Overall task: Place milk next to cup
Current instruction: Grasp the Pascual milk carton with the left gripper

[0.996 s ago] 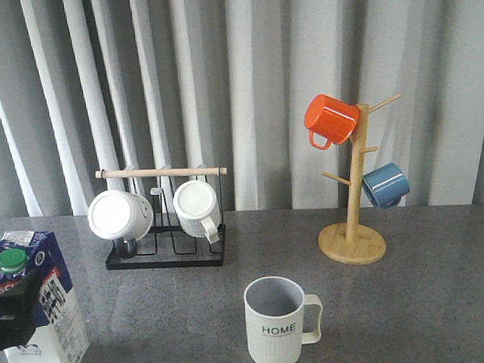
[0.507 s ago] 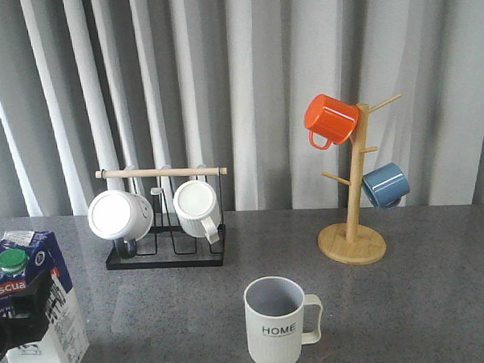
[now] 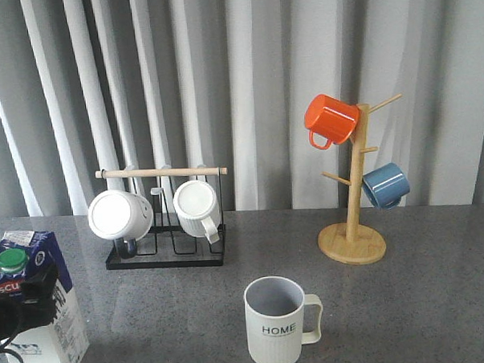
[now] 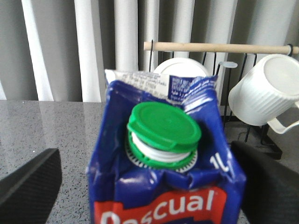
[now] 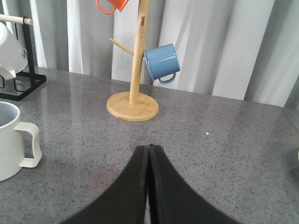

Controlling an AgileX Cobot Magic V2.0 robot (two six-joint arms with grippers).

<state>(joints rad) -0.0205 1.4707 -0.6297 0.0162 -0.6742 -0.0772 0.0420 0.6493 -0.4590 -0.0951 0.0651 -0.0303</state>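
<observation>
Looking at front view: milk point(image 3: 32, 307) stands upright at the table's point(image 3: 408, 303) left front edge, well apart from the cup point(image 3: 276, 321), which sits front-centre with its handle pointing right. Left gripper point(image 3: 22, 300) is a dark shape across the carton's front, below the green cap point(image 3: 9, 259); its grip can't be read here. Bare tabletop between carton and cup. Behind: black wire rack point(image 3: 165, 233) with a wooden bar and two white mugs point(image 3: 120, 214), then a wooden mug tree point(image 3: 352, 217) to the right carrying an orange mug point(image 3: 330, 120) and a blue mug point(image 3: 385, 185). Grey curtain behind everything.

Left wrist view: carton top fills the frame, green cap shut, red "Pascual" band below it. Fingers point(image 4: 28, 189) are spread, one on each side of the carton, with table visible between the shown finger and the carton. Rack and white mugs just past the carton.

Right wrist view: right gripper point(image 5: 148, 186) has its fingers pressed together, holding nothing, over bare table. Mug tree ahead, cup at the frame edge.
</observation>
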